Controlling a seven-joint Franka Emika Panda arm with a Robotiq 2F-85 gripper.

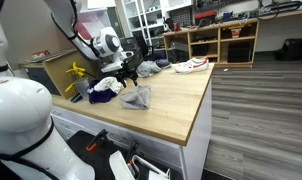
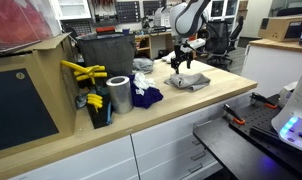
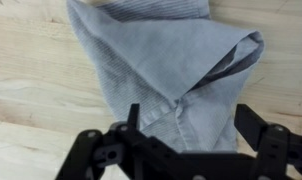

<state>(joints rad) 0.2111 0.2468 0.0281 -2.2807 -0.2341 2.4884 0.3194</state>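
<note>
Well, we see our claw (image 3: 188, 112) wide open, holding nothing, just above the grey cloth (image 3: 156, 60). The cloth's long side runs from near the claw to far, across the table (image 3: 31, 60).

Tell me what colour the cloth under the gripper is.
The cloth is plain grey, best seen in the wrist view.

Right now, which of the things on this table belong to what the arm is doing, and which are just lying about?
In hand:
- grey cloth, crumpled on the wooden table
- gripper, jaws open right over the cloth

Lying about:
- dark blue cloth
- metal can
- white shoe
- yellow tools
- black bin
</note>
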